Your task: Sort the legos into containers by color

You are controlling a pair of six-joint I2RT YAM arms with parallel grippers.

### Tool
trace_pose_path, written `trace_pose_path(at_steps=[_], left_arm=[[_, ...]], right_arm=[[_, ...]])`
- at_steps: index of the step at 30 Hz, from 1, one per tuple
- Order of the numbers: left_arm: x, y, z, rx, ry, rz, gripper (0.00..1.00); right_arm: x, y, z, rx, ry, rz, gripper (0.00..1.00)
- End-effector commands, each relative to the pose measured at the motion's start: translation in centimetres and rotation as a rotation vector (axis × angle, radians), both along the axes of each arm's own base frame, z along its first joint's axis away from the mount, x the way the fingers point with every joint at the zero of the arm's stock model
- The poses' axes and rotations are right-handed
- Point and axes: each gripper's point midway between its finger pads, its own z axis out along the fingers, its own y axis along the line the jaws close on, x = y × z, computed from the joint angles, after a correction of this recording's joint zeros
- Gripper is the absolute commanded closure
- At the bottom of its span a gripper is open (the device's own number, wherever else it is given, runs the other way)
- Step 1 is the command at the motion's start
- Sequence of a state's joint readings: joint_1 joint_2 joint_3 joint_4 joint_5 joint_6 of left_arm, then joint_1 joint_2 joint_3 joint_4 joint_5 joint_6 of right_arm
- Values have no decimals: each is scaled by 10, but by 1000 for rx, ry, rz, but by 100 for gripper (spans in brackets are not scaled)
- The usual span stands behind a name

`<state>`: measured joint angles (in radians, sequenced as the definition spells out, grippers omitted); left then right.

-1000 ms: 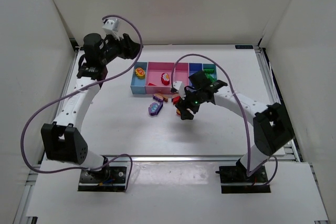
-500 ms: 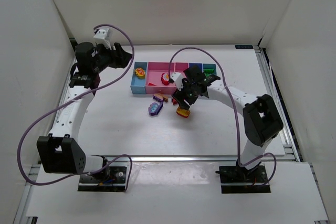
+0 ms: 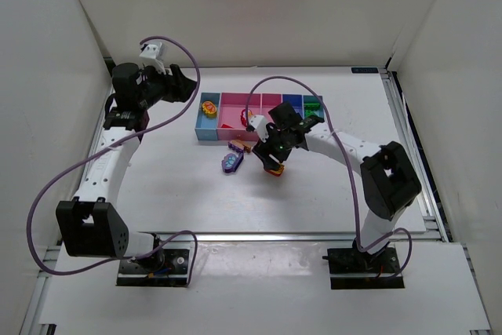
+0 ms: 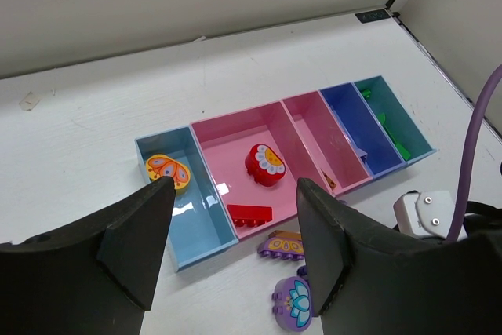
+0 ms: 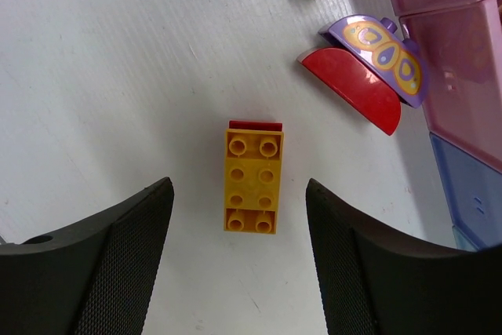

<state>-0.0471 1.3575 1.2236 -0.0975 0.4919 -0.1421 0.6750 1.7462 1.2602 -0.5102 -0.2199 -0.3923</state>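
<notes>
Over the yellow brick [image 5: 251, 194] we hold the right gripper [image 5: 238, 186] partly open — one finger on each side, so it can close.

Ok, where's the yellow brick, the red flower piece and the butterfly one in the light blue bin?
yellow brick [image 5: 251, 182]: right wrist view, middle of its studded top.
red flower piece [image 4: 264, 164]: left wrist view, its flower face.
yellow butterfly piece [image 4: 169, 172]: left wrist view, centre of the butterfly print.
</notes>
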Motion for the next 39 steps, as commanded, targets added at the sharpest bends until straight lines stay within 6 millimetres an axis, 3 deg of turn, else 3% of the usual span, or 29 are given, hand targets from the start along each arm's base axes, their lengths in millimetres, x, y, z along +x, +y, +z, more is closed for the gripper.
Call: trace_pose_path(at_steps=[1,11,14,17,30,33,34,39], left_arm=[[-1,0,15,-3,-39,-12,26],[3,-1,10,-4,-26,-16,26],[5,-1,8,-2,-22,-20,26],[8,-1,7,-4,-19,-24,26],[12,-4,0,-7,-2,-37,26],[12,-3,-2,-9,4,-35,26],[12,-3,-1,-9,-1,-35,26],[12,-4,-3,-9,4,-38,26]], right_arm=[[-4,-1,-11,-7,31,13,28],[2,-8,-24,-30,51,1,30],[3,-7,-25,-27,56,3,42],[0,-9,-29,-37,61,13,47],[-11,-15,-36,-54,85,47,43],[-9,-13,-34,-47,79,43,55],[-9,-12,-35,-46,80,43,67],[-5,-9,-32,-39,68,47,95]])
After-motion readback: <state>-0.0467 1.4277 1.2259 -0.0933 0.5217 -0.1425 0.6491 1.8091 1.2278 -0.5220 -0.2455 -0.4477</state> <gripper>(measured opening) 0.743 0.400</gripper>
